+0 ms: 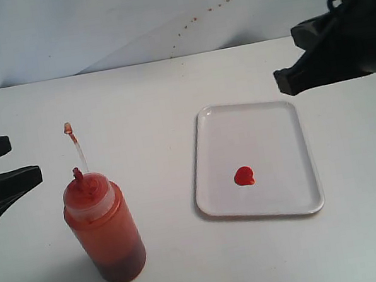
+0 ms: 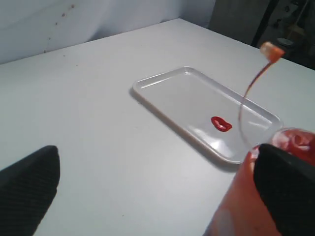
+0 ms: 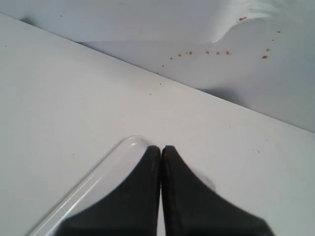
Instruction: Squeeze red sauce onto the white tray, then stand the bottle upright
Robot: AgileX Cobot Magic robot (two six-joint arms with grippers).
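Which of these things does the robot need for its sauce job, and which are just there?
For the job: the bottle, the red sauce, the white tray.
Just there: the table, the brownish specks on the wall.

Bottle (image 1: 105, 229) upright near white tray (image 1: 272, 128), red sauce blob (image 1: 244, 176) on it, left claw (image 1: 25, 158) parted
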